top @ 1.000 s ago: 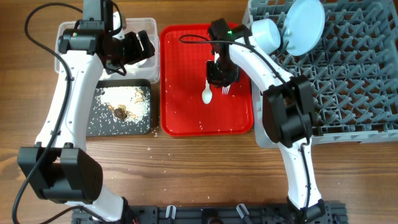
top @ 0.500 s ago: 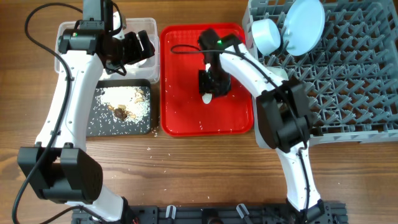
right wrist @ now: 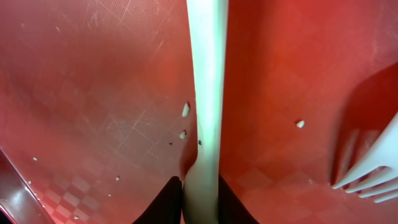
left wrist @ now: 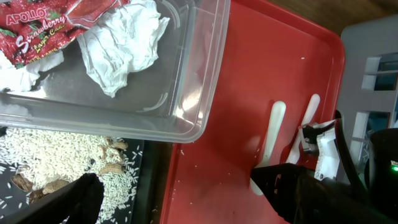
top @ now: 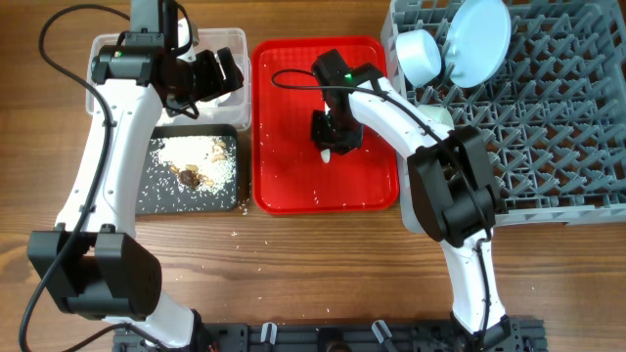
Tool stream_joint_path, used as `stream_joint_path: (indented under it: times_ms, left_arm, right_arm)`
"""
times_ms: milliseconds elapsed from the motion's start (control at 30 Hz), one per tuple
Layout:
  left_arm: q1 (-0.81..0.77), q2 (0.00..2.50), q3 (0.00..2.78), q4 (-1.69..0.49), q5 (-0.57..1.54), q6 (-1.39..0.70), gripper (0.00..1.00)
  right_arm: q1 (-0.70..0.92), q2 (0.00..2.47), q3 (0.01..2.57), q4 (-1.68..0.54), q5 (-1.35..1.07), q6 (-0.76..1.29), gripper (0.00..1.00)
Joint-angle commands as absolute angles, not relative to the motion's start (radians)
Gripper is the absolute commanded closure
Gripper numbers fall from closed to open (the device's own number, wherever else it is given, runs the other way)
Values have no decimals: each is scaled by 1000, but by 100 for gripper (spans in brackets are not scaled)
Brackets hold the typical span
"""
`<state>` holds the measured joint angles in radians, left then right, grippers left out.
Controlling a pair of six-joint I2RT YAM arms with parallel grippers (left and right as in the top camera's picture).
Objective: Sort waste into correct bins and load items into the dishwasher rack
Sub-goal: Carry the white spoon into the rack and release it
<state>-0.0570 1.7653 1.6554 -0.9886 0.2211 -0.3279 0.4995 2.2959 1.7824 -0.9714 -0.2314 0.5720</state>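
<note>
The white spoon [top: 325, 154] lies on the flat red tray [top: 293, 186]. My right gripper [top: 333, 132] is down on the tray, shut on the spoon's handle [right wrist: 202, 155], with a finger on each side. The white fork's tines [right wrist: 373, 168] lie just to its right. Spoon [left wrist: 273, 134] and fork [left wrist: 309, 115] lie side by side in the left wrist view. My left gripper [top: 210, 78] is open and empty above the clear bin [top: 235, 44], which holds crumpled napkins [left wrist: 124, 43] and the red wrapper [left wrist: 43, 31]. The black bin [top: 156, 196] holds rice [top: 201, 156].
The grey dishwasher rack [top: 548, 127] fills the right side, with the pale blue plate [top: 479, 39] and a bowl [top: 421, 54] standing in its far left corner. Loose rice grains lie on the tray and on the table by the black bin.
My right gripper has moved left across the tray from over the fork to the spoon and settled on its handle. The left arm has not moved.
</note>
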Motion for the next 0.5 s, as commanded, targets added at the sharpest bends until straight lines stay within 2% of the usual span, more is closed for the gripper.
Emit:
stream_joint_path:
  times_ms: [0, 67, 233, 333, 467]
  left_arm:
    - [-54, 1756, 1663, -989, 215, -323, 0]
    - [-54, 1756, 1663, -989, 215, -323, 0]
    - [-54, 1756, 1663, -989, 215, -323, 0]
    - [-54, 1756, 1663, -989, 215, -322, 0]
    - [-54, 1756, 1663, -989, 215, -322, 0]
  right_arm:
    - [506, 2334, 1746, -975, -210, 573, 87]
    - [505, 2333, 1747, -970, -210, 552, 96]
    - [491, 2283, 1794, -1002, -210, 483, 96]
    - [474, 2105, 1861, -1071, -185, 405, 96]
    - [418, 1822, 1868, -1138, -9, 398, 96]
